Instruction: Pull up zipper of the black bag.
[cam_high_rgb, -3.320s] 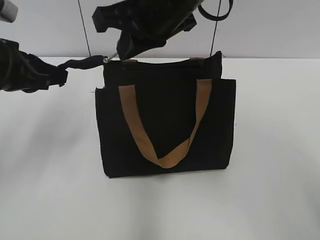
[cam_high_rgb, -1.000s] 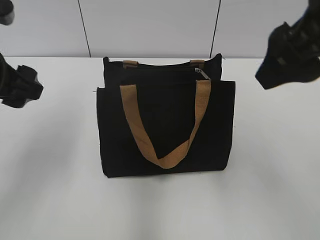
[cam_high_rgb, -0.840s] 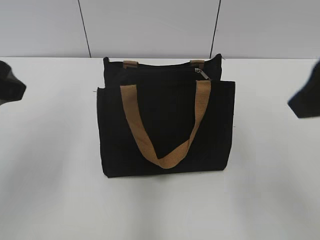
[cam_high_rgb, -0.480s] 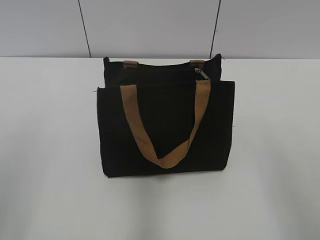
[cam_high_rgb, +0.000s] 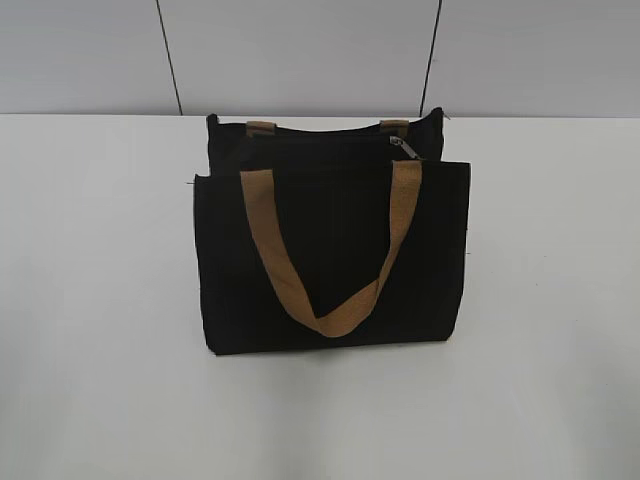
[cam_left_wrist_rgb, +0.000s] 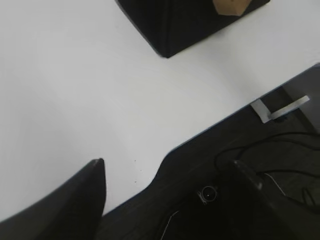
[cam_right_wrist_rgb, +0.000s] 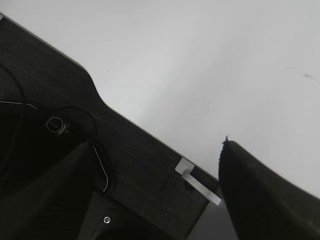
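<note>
Neither of our arms shows in the exterior view. Our left tool hangs over the near edge of the counter, its two dark fingers spread wide with nothing between them. Our right tool likewise sits over the counter's edge, fingers parted and empty.

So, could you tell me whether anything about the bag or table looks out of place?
Nothing stands out. The black bag sits squarely on the white table, one tan strap draped down its front, the zipper pull near its right end.
</note>
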